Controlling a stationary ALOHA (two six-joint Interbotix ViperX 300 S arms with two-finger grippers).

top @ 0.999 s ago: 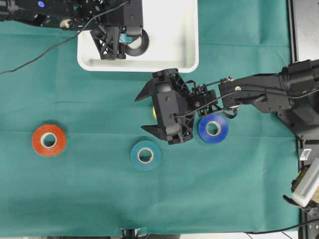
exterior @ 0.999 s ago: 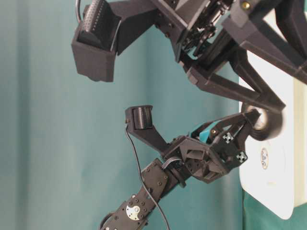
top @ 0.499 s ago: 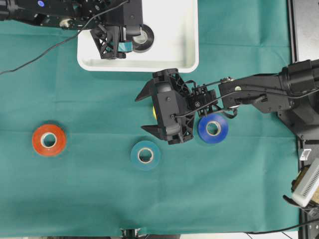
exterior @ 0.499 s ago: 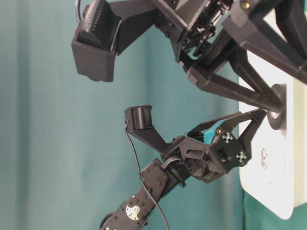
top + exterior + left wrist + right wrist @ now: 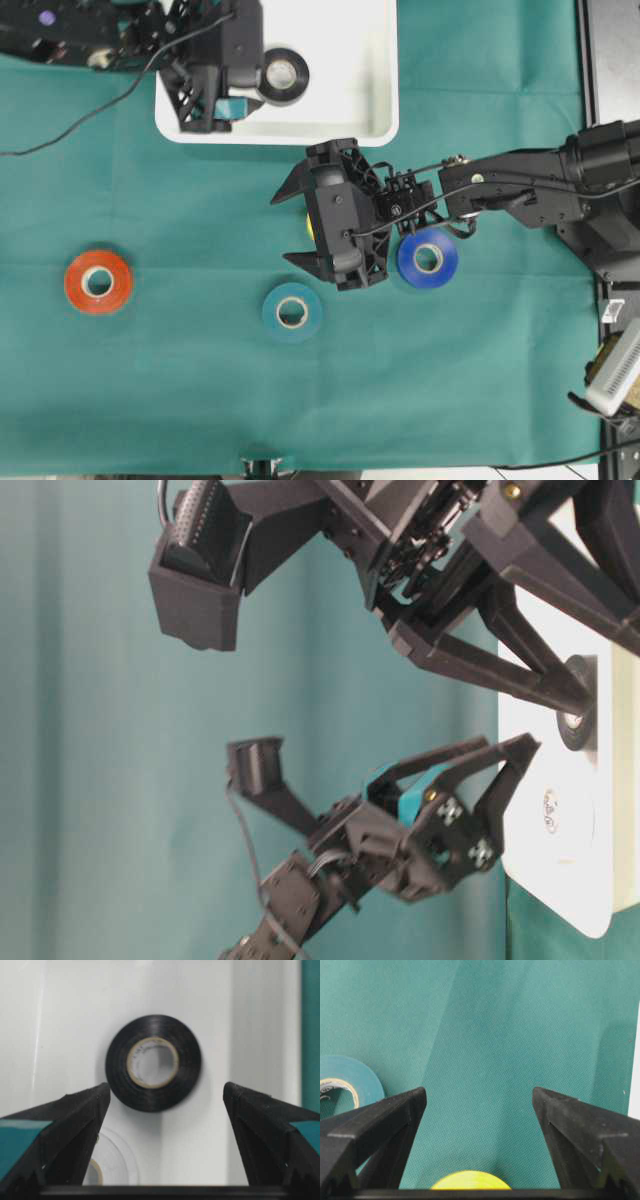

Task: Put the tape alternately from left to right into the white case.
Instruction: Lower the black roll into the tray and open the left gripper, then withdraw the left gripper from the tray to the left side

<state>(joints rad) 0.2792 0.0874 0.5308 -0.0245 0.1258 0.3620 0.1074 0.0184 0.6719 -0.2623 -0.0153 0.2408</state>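
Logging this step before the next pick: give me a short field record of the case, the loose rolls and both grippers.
white case: holds the black roll; a white roll lies beside it
left gripper: open, empty, short of the black roll
right gripper: open, empty, above the cloth
yellow roll: on the cloth, under the right gripper
blue roll: on the cloth
teal roll: on the cloth
orange-red roll: on the cloth

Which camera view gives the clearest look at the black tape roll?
The left wrist view: the black tape roll lies flat, whole and centred on the white case, framed by open jaws. The overhead view shows it smaller beside the left gripper. Table-level shows it partly hidden behind a finger of the right gripper. The right wrist view misses it.
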